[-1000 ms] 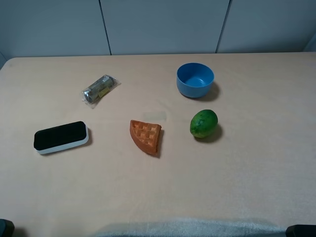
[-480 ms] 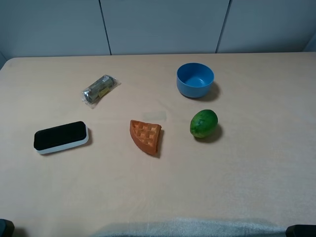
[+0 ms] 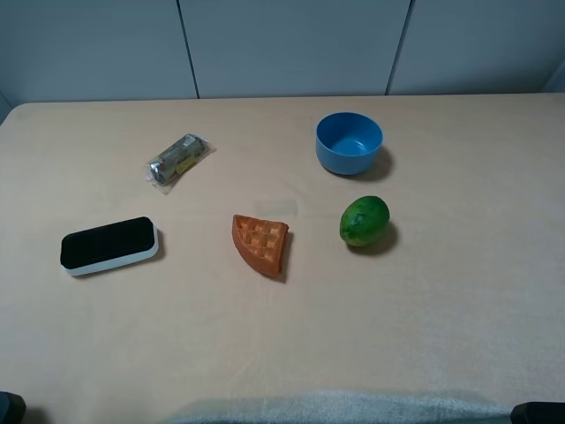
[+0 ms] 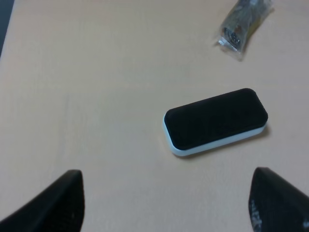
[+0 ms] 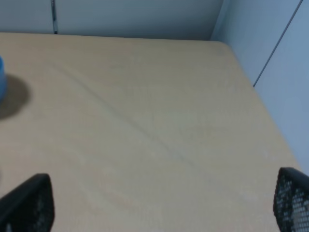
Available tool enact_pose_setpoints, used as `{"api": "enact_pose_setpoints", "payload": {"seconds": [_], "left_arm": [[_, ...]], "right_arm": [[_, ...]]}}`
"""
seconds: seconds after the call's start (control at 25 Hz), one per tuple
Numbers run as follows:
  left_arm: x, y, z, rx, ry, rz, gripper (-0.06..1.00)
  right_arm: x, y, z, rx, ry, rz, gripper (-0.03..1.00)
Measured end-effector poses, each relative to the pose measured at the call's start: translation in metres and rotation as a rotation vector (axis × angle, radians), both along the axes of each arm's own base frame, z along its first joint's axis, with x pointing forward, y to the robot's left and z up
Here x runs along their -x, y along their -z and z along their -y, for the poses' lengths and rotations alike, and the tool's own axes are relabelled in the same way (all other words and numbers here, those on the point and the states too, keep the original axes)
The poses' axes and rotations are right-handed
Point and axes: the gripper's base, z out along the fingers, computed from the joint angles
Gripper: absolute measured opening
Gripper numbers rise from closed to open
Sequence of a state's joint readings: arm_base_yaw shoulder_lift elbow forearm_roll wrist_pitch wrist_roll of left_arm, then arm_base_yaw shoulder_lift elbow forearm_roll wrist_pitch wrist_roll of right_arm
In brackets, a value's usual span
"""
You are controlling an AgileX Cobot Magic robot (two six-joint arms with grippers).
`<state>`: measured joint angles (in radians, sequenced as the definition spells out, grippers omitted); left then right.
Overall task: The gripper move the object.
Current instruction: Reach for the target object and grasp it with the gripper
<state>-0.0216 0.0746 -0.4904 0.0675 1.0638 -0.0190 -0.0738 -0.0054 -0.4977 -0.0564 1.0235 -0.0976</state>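
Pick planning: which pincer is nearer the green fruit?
Right. The right pincer is on the same side of the table as the green fruit; the left pincer is opposite, near the black pad.

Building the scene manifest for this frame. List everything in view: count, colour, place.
table: 1, beige, fills the exterior high view
blue bowl: 1, blue, far side, right of centre, looks empty
green fruit: 1, glossy green, just nearer than the bowl, not touching it
waffle wedge: 1, orange, centre, left of the fruit
flat block: 1, black top with white base, left side
wrapped packet: 1, clear wrap with grey-green contents, left side, farther back than the block
cloth: 1, pale grey, at the near edge
left hand: 1, black, open, above the table near the block, holding nothing
right hand: 1, black, open, over bare table on the right, holding nothing
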Motion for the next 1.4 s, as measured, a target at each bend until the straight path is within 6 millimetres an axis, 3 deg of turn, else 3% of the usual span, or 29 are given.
{"api": "enact_pose_setpoints", "payload": {"seconds": [1.04, 1.4], "left_arm": [[0.0, 0.0, 0.0, 0.0, 0.0, 0.0, 0.77], [0.0, 0.0, 0.0, 0.0, 0.0, 0.0, 0.77]], "right_arm": [[0.0, 0.0, -0.0004, -0.004, -0.003, 0.0, 0.69], [-0.0007, -0.0001, -0.009, -0.154, -0.039, 0.012, 0.69]]}}
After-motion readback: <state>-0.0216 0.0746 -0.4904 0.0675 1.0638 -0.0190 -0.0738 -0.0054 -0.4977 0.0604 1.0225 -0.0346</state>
